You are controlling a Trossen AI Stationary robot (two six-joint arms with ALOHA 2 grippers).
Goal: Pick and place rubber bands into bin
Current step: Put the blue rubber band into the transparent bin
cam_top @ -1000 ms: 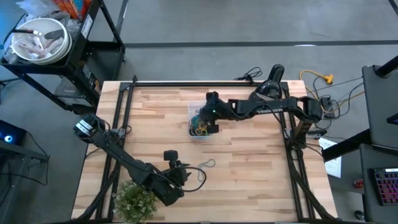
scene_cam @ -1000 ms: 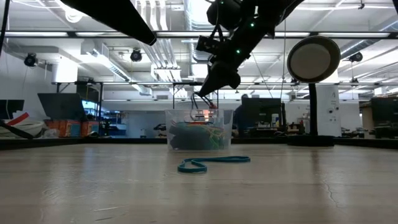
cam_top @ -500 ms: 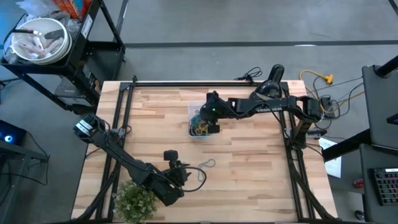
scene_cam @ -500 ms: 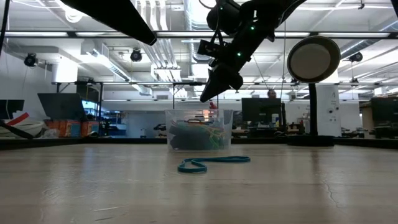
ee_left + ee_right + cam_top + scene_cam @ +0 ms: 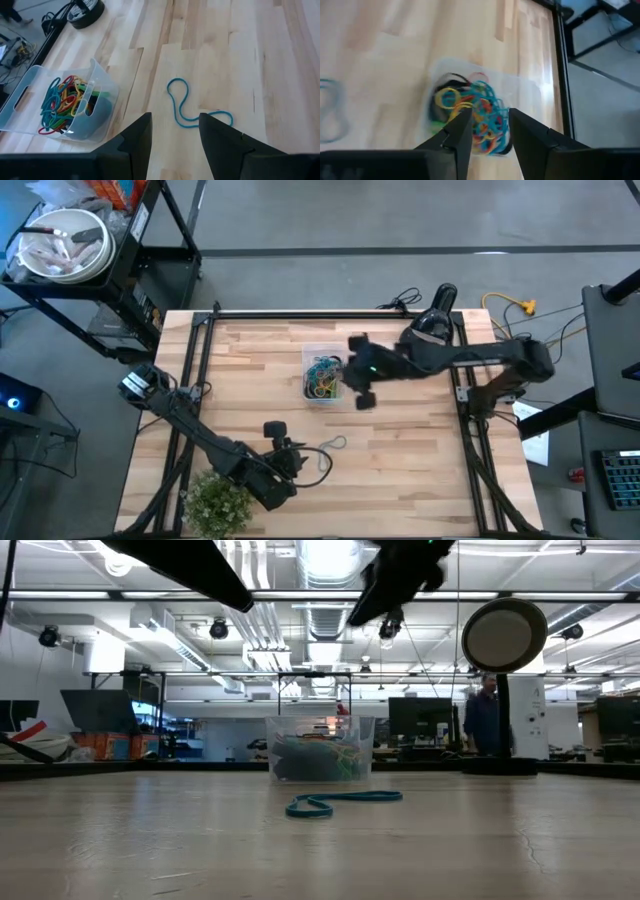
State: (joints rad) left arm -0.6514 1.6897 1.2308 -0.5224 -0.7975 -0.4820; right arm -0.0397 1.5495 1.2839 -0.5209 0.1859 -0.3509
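The bin, a small clear tub, stands on the wooden table at the middle far side and holds a tangle of coloured rubber bands. One blue rubber band lies flat on the table between the bin and my left gripper, which hovers open above the near side, pointing at it. My right gripper hangs open and high, just right of the bin, with nothing between its fingers. In the low view the loose band lies in front of the bin.
A small green plant stands at the table's near left corner beside the left arm. A black round stand and cables sit at the far right edge. A white bowl rests on a cart off the table. A person stands in the room behind.
My right gripper has risen from just above the bin and drawn back toward the table's right edge. The thin strands that hung from its fingertips into the bin a second ago are gone from it. The bin and the loose blue band have stayed put.
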